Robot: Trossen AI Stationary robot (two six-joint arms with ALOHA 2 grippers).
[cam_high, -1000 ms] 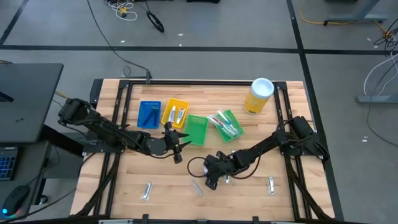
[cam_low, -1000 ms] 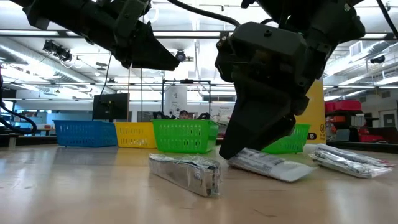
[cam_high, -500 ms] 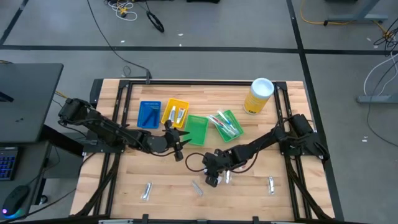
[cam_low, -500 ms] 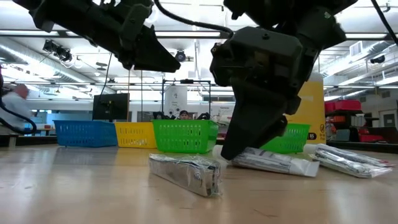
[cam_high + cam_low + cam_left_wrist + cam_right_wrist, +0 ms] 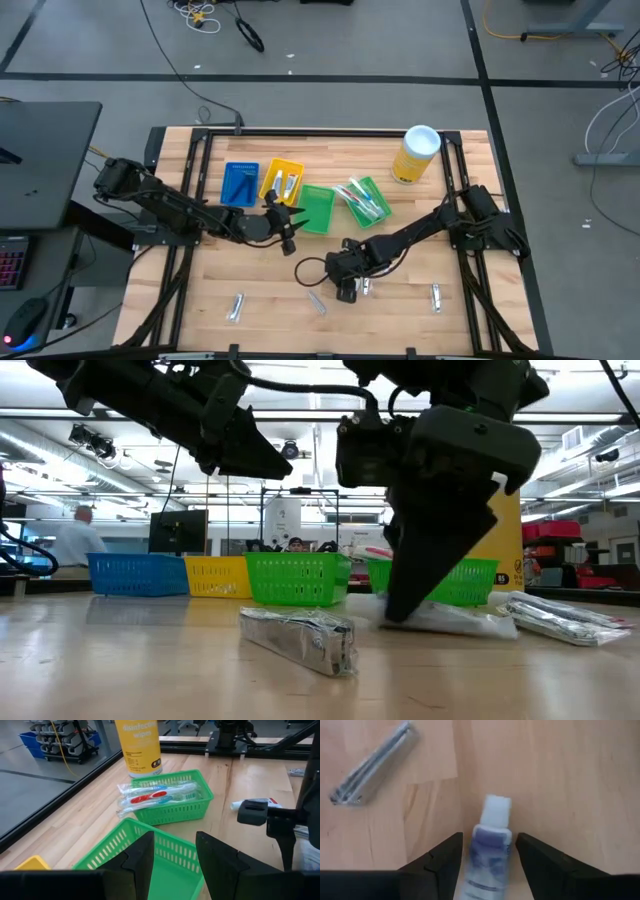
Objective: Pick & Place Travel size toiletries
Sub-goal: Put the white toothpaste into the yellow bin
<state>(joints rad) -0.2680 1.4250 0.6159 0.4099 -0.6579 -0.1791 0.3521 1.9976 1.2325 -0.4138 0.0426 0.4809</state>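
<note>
A white toothpaste tube [image 5: 490,845] with blue marks lies flat on the wooden table, cap end [image 5: 497,810] pointing away from my right gripper. My right gripper [image 5: 489,837] points down over the tube [image 5: 364,287], open, with a finger on either side and a thin gap at each. My left gripper [image 5: 175,842] hangs open above the empty green bin [image 5: 165,865] with nothing between its fingers. A silvery nail clipper lies on the table close by.
In a row at the back stand a blue bin [image 5: 241,184], a yellow bin [image 5: 281,180], the empty green bin [image 5: 316,208] and a second green bin [image 5: 365,200] holding toothbrushes. A yellow canister [image 5: 416,153] stands far right. More silvery things [image 5: 237,307] [image 5: 436,295] lie near the front edge.
My right gripper has rolled about its own axis and tipped steeper over the toothpaste tube, rising a little. The tube still lies flat on the table.
</note>
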